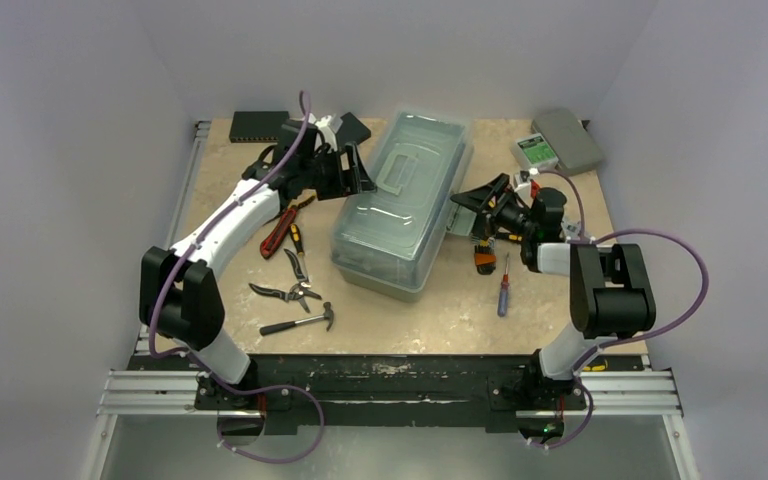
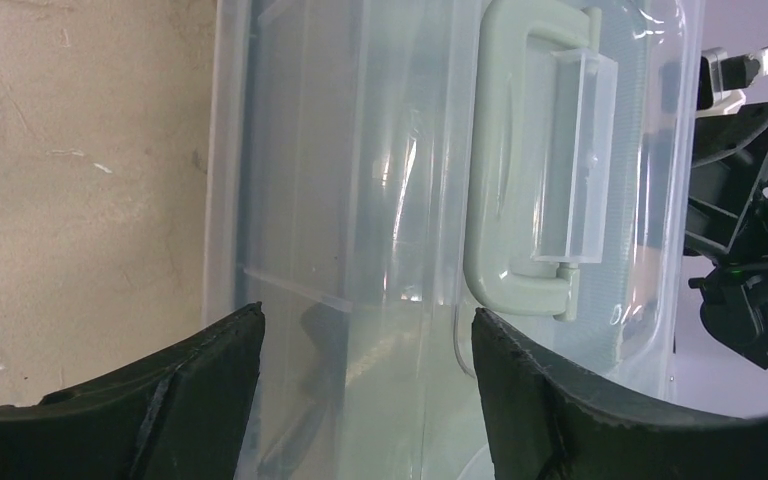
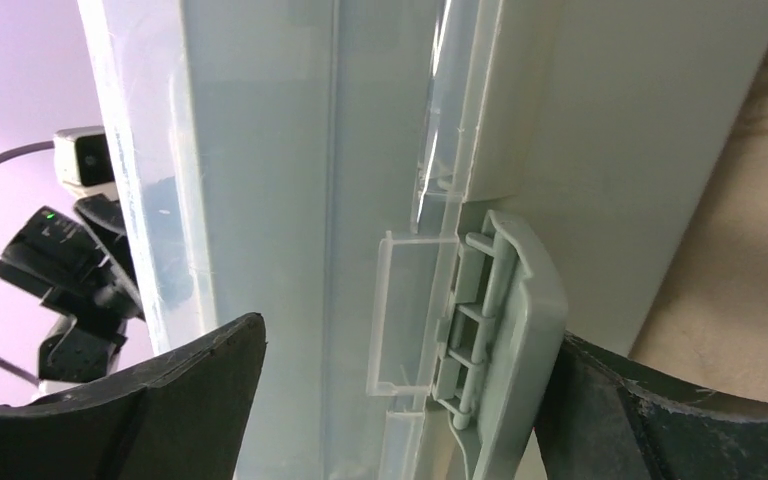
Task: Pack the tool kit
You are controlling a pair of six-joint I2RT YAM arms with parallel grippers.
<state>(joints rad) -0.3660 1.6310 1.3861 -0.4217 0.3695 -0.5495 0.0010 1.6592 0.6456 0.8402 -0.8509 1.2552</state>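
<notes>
Your right end effector [image 3: 405,340] stands wide open and empty astride the side latch [image 3: 505,320] of the shut toolbox [image 1: 400,205] at the middle of the bench [image 1: 430,320], your left end effector [image 2: 367,318] likewise open and empty over its lid [image 2: 360,150], so opening seems the step in hand and that latch is already flipped open.

We find the toolbox [image 1: 402,205] mid-table [image 1: 440,320], set slantwise. Left of it lie pliers [image 1: 295,293], with a hammer [image 1: 300,322] just before them. Right of it lies a screwdriver [image 1: 503,290]. Behind, a flat box [image 1: 258,124] sits in the far left corner and a flat case [image 1: 570,138] in the far right.
</notes>
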